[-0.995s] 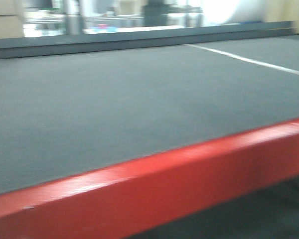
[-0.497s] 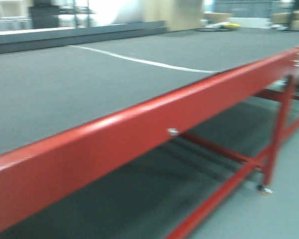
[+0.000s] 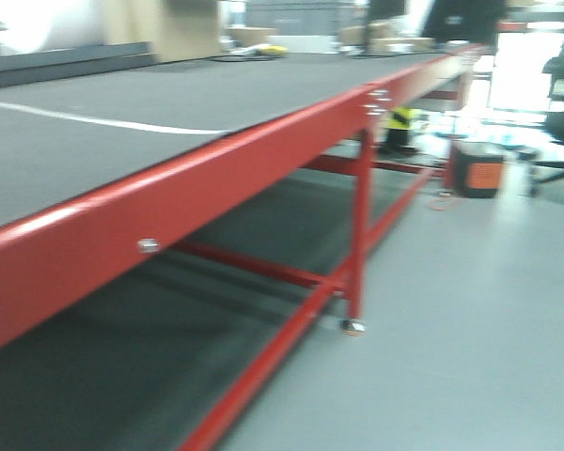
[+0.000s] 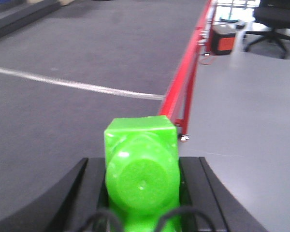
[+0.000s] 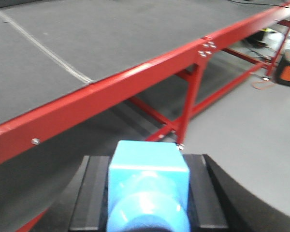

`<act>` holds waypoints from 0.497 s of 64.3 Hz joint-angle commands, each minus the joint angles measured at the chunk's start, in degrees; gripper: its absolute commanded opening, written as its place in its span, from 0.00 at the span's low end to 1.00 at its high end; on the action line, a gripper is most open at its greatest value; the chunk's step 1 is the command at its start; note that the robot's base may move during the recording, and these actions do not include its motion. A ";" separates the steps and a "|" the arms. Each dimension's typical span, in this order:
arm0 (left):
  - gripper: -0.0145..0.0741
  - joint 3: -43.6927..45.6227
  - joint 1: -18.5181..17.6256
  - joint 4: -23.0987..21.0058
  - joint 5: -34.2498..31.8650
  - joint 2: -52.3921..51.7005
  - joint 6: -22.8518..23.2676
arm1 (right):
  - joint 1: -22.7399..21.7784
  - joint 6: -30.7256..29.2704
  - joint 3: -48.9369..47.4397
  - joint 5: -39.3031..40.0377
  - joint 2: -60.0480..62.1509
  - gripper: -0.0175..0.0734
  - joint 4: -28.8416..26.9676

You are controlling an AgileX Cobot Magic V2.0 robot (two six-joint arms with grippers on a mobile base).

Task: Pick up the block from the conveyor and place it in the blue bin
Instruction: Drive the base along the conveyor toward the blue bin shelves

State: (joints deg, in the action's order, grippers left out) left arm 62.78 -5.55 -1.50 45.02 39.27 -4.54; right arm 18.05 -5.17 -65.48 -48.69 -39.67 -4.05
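Observation:
The conveyor belt [image 3: 94,113] is a wide dark grey surface with a white line and a glossy red frame edge [image 3: 216,178]. It also shows in the left wrist view [image 4: 87,58] and in the right wrist view [image 5: 87,43]. My left gripper [image 4: 141,179] is shut on a bright green block [image 4: 141,169], held over the belt near its red edge. My right gripper [image 5: 147,186] is shut on a light blue block [image 5: 147,179], held off the belt's side, above the floor. No blue bin is in view.
Red legs and crossbars [image 3: 357,235] stand under the conveyor. An orange-and-black box [image 3: 477,169] sits on the grey floor to the right. A black office chair [image 4: 275,19] stands further right. Boxes and clutter lie at the belt's far end.
The front view has swung to the right: the belt filled the frame earlier, now the red frame, its legs and the open floor on the right show.

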 commanded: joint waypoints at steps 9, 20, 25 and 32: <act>0.04 0.08 -0.33 -0.37 -1.03 -0.27 0.23 | -0.04 -0.13 -0.38 0.72 0.23 0.02 0.73; 0.04 0.08 -0.33 -0.37 -1.03 -0.27 0.23 | -0.04 -0.13 -0.38 0.72 0.23 0.02 0.73; 0.04 0.08 -0.33 -0.37 -1.03 -0.27 0.23 | -0.04 -0.13 -0.38 0.72 0.23 0.02 0.73; 0.04 0.08 -0.33 -0.37 -1.03 -0.27 0.23 | -0.04 -0.13 -0.38 0.72 0.23 0.02 0.73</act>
State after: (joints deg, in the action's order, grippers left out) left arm 62.78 -5.55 -1.50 45.02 39.27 -4.54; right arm 18.05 -5.17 -65.48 -48.69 -39.67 -4.05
